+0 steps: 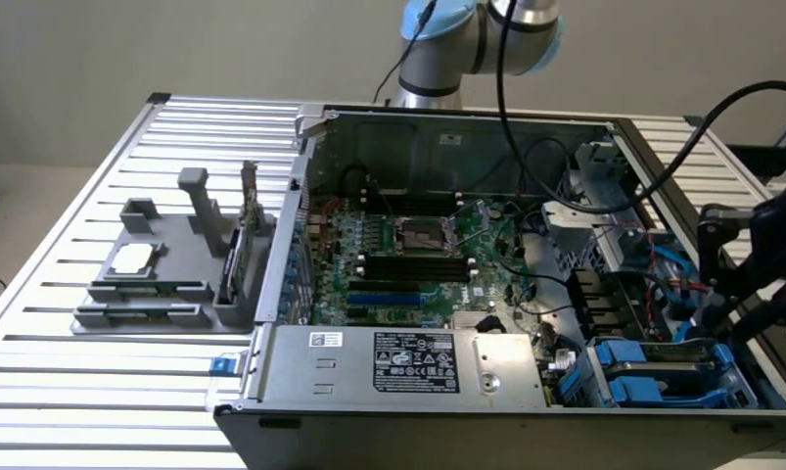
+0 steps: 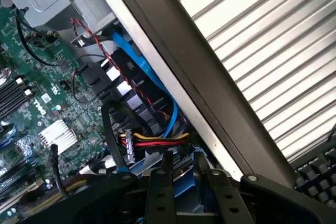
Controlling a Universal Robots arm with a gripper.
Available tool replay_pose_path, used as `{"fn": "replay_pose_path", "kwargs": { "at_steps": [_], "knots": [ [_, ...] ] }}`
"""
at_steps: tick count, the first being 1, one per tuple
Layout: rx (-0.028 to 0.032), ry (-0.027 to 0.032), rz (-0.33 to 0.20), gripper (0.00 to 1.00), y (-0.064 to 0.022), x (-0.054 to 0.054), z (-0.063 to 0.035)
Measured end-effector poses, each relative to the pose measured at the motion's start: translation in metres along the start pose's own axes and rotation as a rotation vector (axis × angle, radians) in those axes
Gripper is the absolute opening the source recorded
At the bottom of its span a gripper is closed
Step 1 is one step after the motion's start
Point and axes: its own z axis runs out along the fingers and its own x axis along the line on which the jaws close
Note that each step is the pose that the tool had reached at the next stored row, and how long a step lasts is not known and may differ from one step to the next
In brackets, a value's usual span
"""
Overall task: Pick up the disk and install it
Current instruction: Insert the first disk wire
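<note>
Exterior view: gripper point(image 1: 743, 311) above the case point(image 1: 497, 436); wrist view: seemingly pinching the disk point(image 2: 187, 192)

My bench: a ribbed silver aluminium slat table point(image 1: 53, 392) before a plain pale beige wall point(image 1: 170, 49).
Soft, even light lies over it; at the exterior view's left I see light tan floor point(image 1: 21, 196) past the table's edge.
</note>
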Motion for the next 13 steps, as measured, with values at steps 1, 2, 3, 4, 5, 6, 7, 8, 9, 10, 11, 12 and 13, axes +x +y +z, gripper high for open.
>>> {"fn": "replay_pose_path", "kwargs": {
  "at_steps": [1, 2, 3, 4, 5, 6, 7, 8, 9, 10, 11, 12, 13],
  "knots": [
    [0.0, 0.0, 0.009, 0.3, -0.0004, -0.0003, 0.0004],
    [-0.0003, 0.0003, 0.017, 0.3, -0.0007, -0.0005, 0.001],
    [-0.0004, 0.0004, 0.025, 0.3, -0.0011, -0.0008, 0.0015],
    [-0.0005, 0.0005, 0.034, 0.3, -0.0013, -0.001, 0.0021],
    [-0.0005, 0.0004, 0.042, 0.3, -0.0015, -0.0012, 0.0029],
    [-0.0001, 0.0001, 0.048, 0.3, -0.0016, -0.0012, 0.0037],
    [0.0002, -0.0002, 0.054, 0.3, -0.0015, -0.0012, 0.0045],
    [0.0004, -0.0002, 0.059, 0.3, -0.0016, -0.0012, 0.0053],
    [0.0005, -0.0003, 0.063, 0.3, -0.0016, -0.0012, 0.0061],
    [0.0006, -0.0005, 0.067, 0.3, -0.0017, -0.001, 0.0067],
    [0.0007, -0.0005, 0.071, 0.3, -0.0018, -0.0008, 0.0073],
    [0.0006, -0.0004, 0.076, 0.3, -0.002, -0.0006, 0.0077],
    [0.0007, -0.0003, 0.082, 0.3, -0.0021, -0.0005, 0.0078]
  ]
}}
